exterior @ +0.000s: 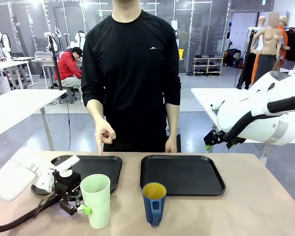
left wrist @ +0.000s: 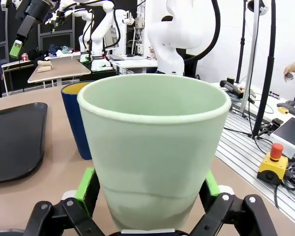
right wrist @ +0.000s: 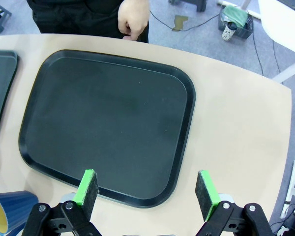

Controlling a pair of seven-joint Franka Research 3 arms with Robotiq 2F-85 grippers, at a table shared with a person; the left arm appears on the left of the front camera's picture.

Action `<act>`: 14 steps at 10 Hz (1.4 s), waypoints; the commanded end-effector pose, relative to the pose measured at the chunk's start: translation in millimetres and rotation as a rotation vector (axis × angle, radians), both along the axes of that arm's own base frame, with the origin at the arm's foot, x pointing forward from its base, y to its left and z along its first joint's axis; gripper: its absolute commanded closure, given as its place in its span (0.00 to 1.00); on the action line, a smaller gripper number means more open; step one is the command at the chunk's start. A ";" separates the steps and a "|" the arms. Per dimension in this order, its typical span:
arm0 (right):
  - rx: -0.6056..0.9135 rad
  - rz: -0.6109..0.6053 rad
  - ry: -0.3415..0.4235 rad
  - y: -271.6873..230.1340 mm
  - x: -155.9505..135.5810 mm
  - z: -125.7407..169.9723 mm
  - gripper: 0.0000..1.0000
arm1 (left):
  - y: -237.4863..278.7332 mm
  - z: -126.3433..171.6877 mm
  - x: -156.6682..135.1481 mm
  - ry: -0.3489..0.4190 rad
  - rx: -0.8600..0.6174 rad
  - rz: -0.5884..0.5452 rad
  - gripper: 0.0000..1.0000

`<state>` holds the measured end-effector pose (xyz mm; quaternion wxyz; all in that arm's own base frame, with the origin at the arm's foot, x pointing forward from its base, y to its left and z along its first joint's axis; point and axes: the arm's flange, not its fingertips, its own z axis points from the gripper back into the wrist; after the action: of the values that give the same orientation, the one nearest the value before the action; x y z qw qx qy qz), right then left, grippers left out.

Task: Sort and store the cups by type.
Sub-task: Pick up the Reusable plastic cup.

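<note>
While the left gripper (left wrist: 147, 191) lies low on the table (exterior: 246, 206), its jaws stand wide with one green pad (left wrist: 86, 189) at each side of the mint-green tumbler's (exterior: 96, 200) lower wall. The pictures do not show whether the pads press it. The tumbler stands upright on bare table at 6 o'clock of the left tray (exterior: 104, 166), just off that tray's near rim. The left arm comes in flat from the tumbler's 9 o'clock. The blue mug (exterior: 154, 203) stands upright at the tumbler's 3 o'clock, apart from it by a strip of bare tabletop, with its handle turned toward the robot's side. The right tray (exterior: 184, 176) lies at the mug's 12 to 1 o'clock, with its near rim just beyond the mug. From the mug's 3 o'clock, bare tabletop runs out to the table's right edge. The right gripper (exterior: 210, 141) hangs in the air over the right tray's near right corner, with its jaws wide apart and holding nothing. The person's hand (exterior: 104, 133) points down at the left tray's far rim. The person's other hand (exterior: 171, 145) hangs at the table's far edge.
</note>
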<state>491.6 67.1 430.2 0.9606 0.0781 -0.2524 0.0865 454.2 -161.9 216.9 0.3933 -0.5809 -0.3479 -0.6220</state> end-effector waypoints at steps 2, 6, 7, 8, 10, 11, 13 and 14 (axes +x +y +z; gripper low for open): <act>0.005 -0.001 -0.001 -1.4 -0.7 0.9 0.00 | -1.9 -12.7 -0.3 -0.039 -0.041 -0.071 0.12; 0.005 -0.001 -0.001 -1.4 -0.7 0.9 0.00 | -2.0 -12.2 -0.6 -0.033 -0.038 -0.083 0.52; 0.005 -0.001 -0.001 -1.4 -0.7 0.9 0.00 | -2.5 -12.3 -0.6 -0.032 -0.041 -0.086 0.60; 0.005 -0.001 -0.001 -1.4 -0.7 0.9 0.00 | -2.1 -11.9 0.2 -0.032 -0.047 -0.090 0.72; 0.005 -0.001 -0.001 -1.4 -0.7 0.9 0.00 | -1.0 -2.8 0.6 -0.048 -0.043 -0.095 0.82; 0.005 -0.001 -0.001 -1.4 -0.7 0.9 0.00 | 3.5 5.9 0.2 -0.066 -0.049 -0.088 0.82; 0.005 -0.001 -0.001 -1.4 -0.7 0.9 0.00 | 18.1 30.3 -5.8 -0.102 -0.067 -0.067 0.82; 0.005 -0.001 -0.001 -1.4 -0.7 0.9 0.00 | 27.1 40.4 -8.5 -0.118 -0.063 -0.050 0.82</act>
<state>491.6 67.1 430.2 0.9606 0.0781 -0.2524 0.0865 467.0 -152.3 258.7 0.3584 -0.5729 -0.3598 -0.6433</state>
